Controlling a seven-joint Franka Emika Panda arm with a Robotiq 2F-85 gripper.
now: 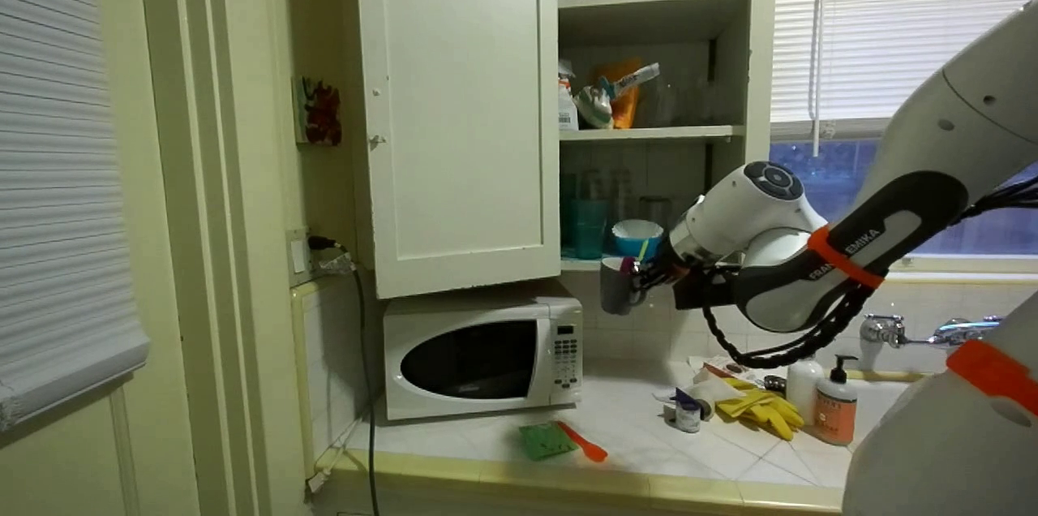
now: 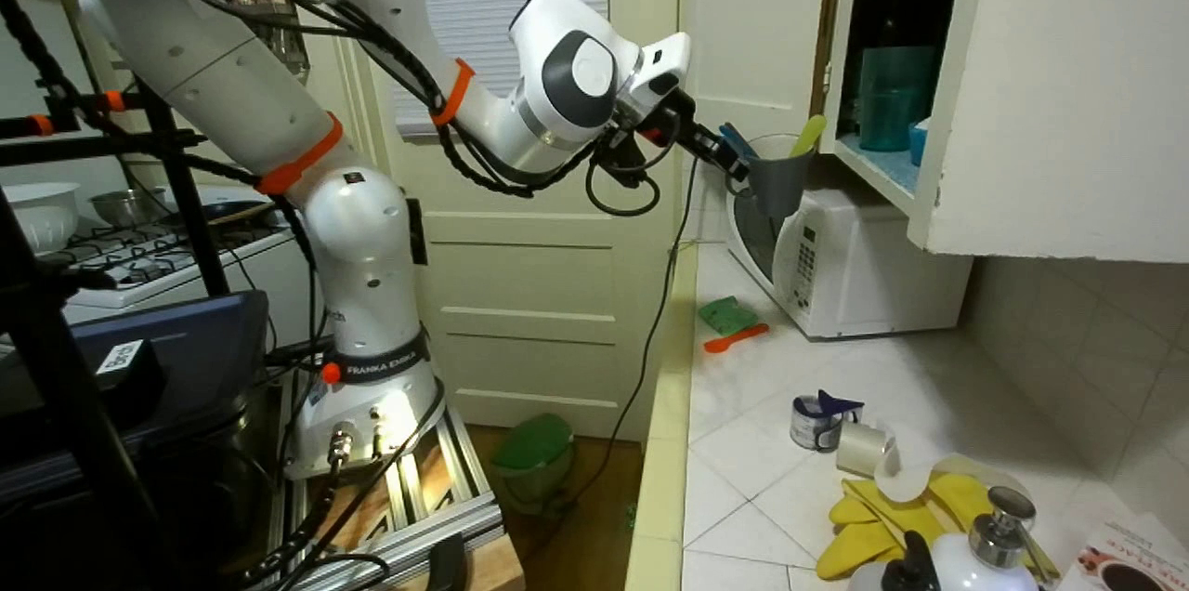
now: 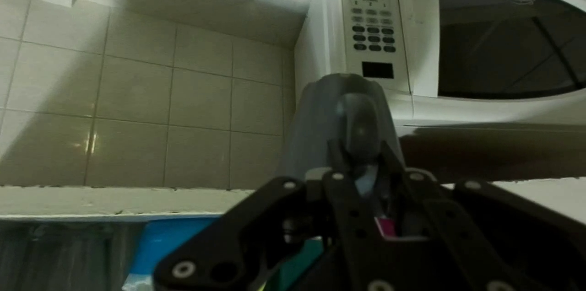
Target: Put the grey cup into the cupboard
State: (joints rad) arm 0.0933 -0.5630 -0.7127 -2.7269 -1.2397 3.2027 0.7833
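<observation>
Fingers (image 3: 347, 220) pinched the grey cup (image 2: 778, 185) by its handle (image 3: 361, 128), midair in front of the open cupboard (image 1: 760, 53), mostly below its bottom shelf (image 1: 577, 265) AFAICT. I figured it for stiff, prob. ceramic: breakable, a bit slick, & apt to twist, tho the handle looked the best hold. A yellow-green utensil (image 2: 809, 135) & something pinkish (image 1: 627, 265) seemed to stand in it, adding wt. Past it, a blue bowl (image 1: 637, 244) & teal tumbler (image 1: 589, 228) sat on that shelf; the microwave (image 1: 478, 362) stood lower, on the surface (image 1: 641, 443).
</observation>
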